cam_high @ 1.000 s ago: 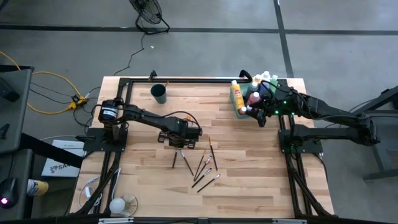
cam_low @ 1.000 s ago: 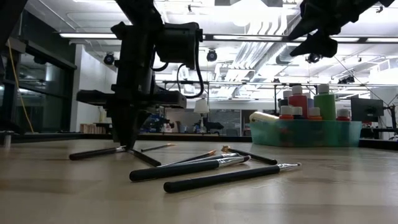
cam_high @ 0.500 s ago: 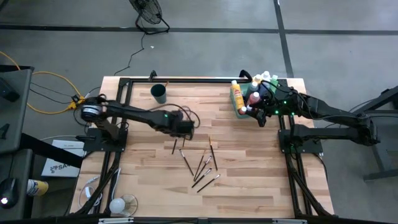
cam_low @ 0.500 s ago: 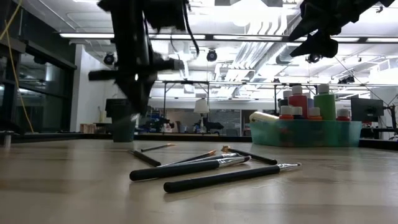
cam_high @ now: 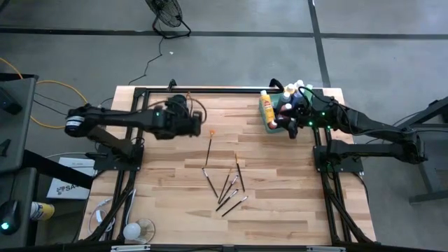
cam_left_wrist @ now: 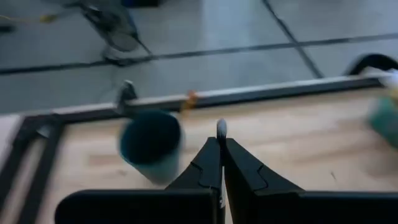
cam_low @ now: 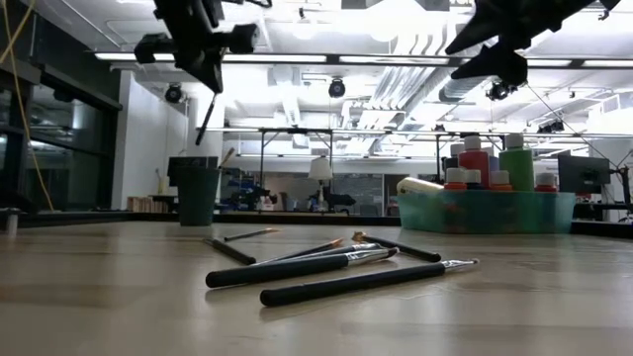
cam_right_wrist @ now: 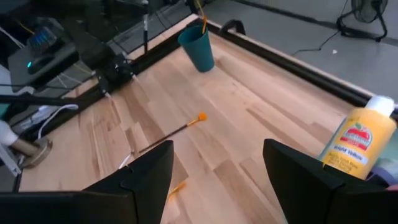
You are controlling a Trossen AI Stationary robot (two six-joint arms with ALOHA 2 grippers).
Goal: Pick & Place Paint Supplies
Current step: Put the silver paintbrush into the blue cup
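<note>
Swinging far-left off the brush pile, the left gripper now hangs above the dark cup, jaws pinched on a thin paintbrush, likely to drop it in. Right gripper waits spread wide over the bottle tray.

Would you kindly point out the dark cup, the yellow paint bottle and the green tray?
dark cup (cam_right_wrist: pixel 198 48): right wrist view, outer wall.
yellow paint bottle (cam_right_wrist: pixel 359 143): right wrist view, label.
green tray (cam_low: pixel 485 213): low view, front wall.
</note>
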